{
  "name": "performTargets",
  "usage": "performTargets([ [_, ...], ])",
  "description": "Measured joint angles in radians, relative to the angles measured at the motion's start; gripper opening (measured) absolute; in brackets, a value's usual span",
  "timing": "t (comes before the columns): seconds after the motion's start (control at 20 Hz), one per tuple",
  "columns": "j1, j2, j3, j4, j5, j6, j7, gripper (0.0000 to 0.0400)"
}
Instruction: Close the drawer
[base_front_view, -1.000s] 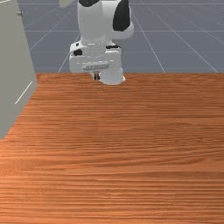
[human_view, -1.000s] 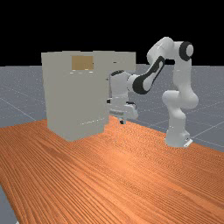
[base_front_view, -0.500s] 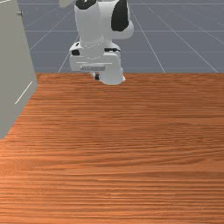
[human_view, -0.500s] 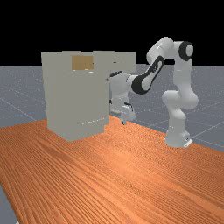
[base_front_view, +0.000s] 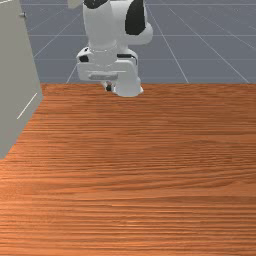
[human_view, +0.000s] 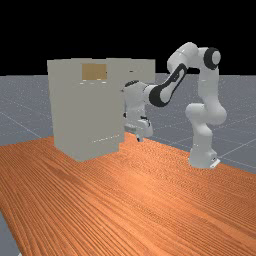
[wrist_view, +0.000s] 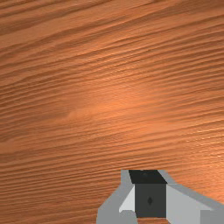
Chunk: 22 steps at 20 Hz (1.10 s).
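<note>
Upper right on the cabinet (human_view: 85, 115) in the far view, a pale box-like part (human_view: 142, 70), apparently the drawer, juts toward the arm's side. How far it stands out I cannot tell. The gripper (human_view: 140, 139) hangs below that part, pointing down over the table and apart from the cabinet. In the front view the gripper (base_front_view: 108, 88) is right of the cabinet (base_front_view: 17, 75), near the table's far edge. The wrist view has the gripper (wrist_view: 148, 177) above bare wood.
The orange-brown table (human_view: 140, 200) spreads out in front of the cabinet and beneath the hand. A small knob (base_front_view: 23, 15) stands on the cabinet's side. A pale corner (base_front_view: 75, 3) cuts into the front view's top edge. The arm's base (human_view: 201, 157) stands at the far view's right.
My hand has turned and shifted slightly toward the front view's left, a little nearer the cabinet. The cabinet and its jutting part look unmoved.
</note>
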Motion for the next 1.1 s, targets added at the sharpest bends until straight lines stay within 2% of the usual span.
performTargets([
  [0.85, 0.000, -0.342, -0.003, -0.021, -0.016, -0.157, 0.017, 0.0000],
  [1.1, -0.070, -0.377, -0.082, -0.011, -0.065, -0.171, -0.003, 0.0000],
])
